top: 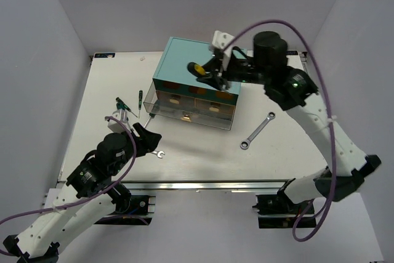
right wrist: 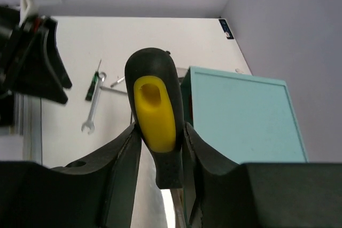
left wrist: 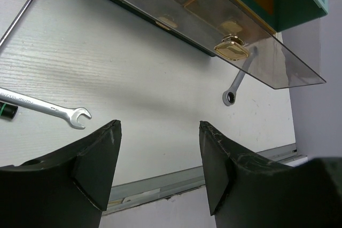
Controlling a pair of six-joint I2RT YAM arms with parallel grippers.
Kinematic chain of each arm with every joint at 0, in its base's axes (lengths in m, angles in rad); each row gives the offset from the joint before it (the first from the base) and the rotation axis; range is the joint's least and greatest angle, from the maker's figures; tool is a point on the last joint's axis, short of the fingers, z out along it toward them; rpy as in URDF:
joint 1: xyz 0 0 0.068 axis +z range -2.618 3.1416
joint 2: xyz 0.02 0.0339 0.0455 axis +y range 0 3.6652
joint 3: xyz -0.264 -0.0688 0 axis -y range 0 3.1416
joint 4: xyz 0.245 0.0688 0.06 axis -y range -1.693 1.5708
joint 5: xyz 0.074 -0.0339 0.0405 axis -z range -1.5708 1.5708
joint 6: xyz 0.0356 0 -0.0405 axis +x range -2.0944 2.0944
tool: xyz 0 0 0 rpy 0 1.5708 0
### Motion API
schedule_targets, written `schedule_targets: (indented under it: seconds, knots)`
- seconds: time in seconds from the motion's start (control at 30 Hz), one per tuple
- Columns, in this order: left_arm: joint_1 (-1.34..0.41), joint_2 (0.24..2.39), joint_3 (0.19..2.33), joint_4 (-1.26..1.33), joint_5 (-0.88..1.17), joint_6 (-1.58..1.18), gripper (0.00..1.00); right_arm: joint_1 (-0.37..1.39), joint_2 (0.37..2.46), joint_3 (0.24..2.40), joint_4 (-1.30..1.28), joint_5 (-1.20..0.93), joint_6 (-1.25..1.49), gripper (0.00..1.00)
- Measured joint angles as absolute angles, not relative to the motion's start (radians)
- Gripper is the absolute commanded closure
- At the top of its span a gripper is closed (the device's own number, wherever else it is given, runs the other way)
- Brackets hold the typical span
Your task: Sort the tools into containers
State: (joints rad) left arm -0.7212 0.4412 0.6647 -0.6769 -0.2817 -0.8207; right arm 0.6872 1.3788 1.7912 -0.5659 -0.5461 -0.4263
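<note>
From above, we see the boxy teal chest of drawers (top: pixel 178 60) toward the far edge of the white table (top: pixel 295 152), with one clear plastic drawer (top: pixel 163 114) pulled out. The right gripper (top: pixel 212 77) hovers over the chest's top, holding the yellow-and-black-handled screwdriver (top: pixel 197 68). The left gripper (top: pixel 149 137) sits toward the near-left corner, a silver open-ended wrench (top: pixel 158 153) just beside it. Two green-handled screwdrivers (top: pixel 123 104) lie farther out (left of the drawer), and a silver ring wrench (top: pixel 257 130) lies to the right.

The left wrist camera shows its fingers spread apart and empty, with the open-ended wrench lying beyond them, untouched.

The right wrist camera shows both fingers clamped on the screwdriver's handle, the chest just beyond.
</note>
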Motion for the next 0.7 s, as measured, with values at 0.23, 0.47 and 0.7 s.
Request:
schedule_targets:
  seconds: [0.23, 0.47, 0.7]
  knots:
    - [-0.721, 0.435, 0.665, -0.663, -0.286, -0.825, 0.30, 0.822, 1.593, 1.863, -0.522, -0.354, -0.262, 1.00]
    - [-0.721, 0.472, 0.665, -0.611, -0.280, -0.815, 0.30, 0.849, 1.650, 1.759, -0.555, -0.184, -0.309, 0.49]
    - [-0.721, 0.596, 0.662, -0.507, -0.258, -0.780, 0.50, 0.866, 1.633, 1.703, -0.588, -0.148, -0.401, 0.36]
